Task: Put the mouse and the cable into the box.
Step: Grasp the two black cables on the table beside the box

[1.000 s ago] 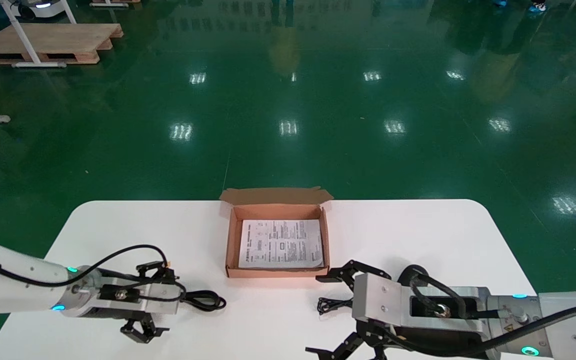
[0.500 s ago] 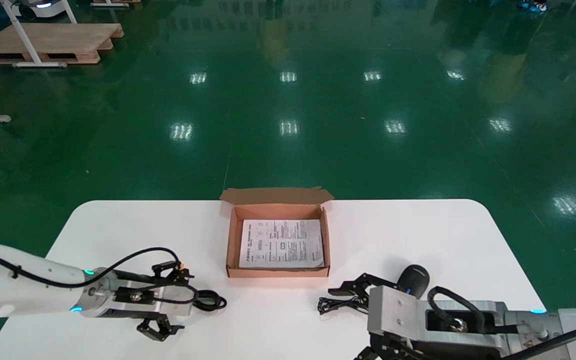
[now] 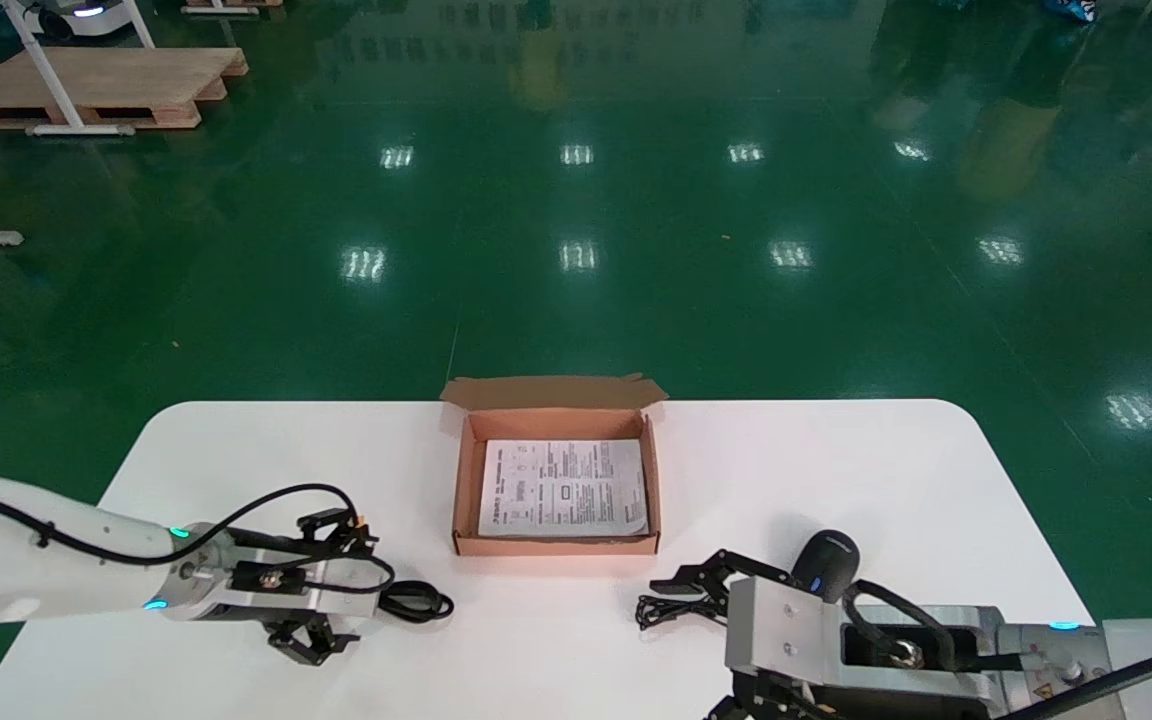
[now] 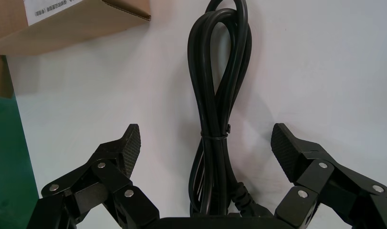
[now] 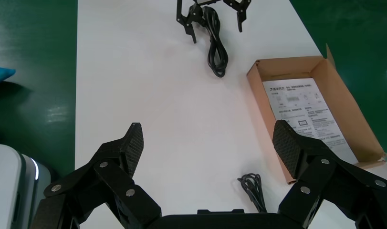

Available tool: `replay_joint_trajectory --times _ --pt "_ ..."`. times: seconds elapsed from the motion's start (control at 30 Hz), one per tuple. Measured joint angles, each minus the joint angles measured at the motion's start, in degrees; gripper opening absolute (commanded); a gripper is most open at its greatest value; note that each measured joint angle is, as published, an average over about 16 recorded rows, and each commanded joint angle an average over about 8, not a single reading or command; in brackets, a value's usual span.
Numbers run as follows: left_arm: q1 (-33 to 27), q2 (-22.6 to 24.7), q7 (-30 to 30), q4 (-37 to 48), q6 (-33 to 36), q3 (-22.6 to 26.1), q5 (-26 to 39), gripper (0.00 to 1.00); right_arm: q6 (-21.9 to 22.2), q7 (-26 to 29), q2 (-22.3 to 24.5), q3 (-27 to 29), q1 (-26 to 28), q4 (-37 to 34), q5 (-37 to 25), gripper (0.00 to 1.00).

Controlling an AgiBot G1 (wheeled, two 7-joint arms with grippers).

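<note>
At eight o'clock from the box (image 3: 456,500), left gripper (image 4: 205,133), released, straddles the black power cable (image 4: 220,95); right gripper (image 5: 206,131), released, beside mouse (image 3: 826,562).

Your left arm (image 3: 36,570) stretches in from the left of the head view, forearm nearly level, wrist straight and pointing toward the robot's right. Your left gripper (image 4: 205,143) has its jaws spread wide, the two ribbed pads (image 4: 132,143) facing each other. Your right arm (image 3: 1146,660) stretches in from the lower right, its grey wrist block (image 3: 786,630) pointing toward the robot's left. Your right gripper (image 5: 208,140) is spread wide too. One finger (image 3: 696,580) shows in the head view; the other runs off the bottom edge.
</note>
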Motion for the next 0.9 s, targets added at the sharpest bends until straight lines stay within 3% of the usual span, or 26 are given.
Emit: replay_joint_trajectory --times 0.2,0.43,0.83,0.87,0.9 --pt "-0.3 0.2 -0.1 0.6 -0.2 0.0 0.2 1.00 4.7 -1.8 -4.4 -2.7 0.4 -5.8 -7.3 1.00" --pt "-0.4 0.3 0.2 0.8 -0.2 0.0 0.1 1.00 11.3 -6.1 -11.3 -5.6 2.7 -17.7 -15.6 1.00" --pt "-0.4 0.3 0.4 1.1 -0.2 0.0 0.1 1.00 16.7 -15.0 -18.7 -6.6 7.5 -34.4 -18.4 1.00" --pt "-0.4 0.3 0.4 1.1 -0.2 0.0 0.1 0.97 16.8 -15.4 -19.0 -6.6 7.7 -35.1 -18.4 0.93" --pt "-0.4 0.3 0.4 1.2 -0.2 0.0 0.1 0.87 17.0 -15.8 -19.2 -6.6 7.9 -35.7 -18.3 0.81"
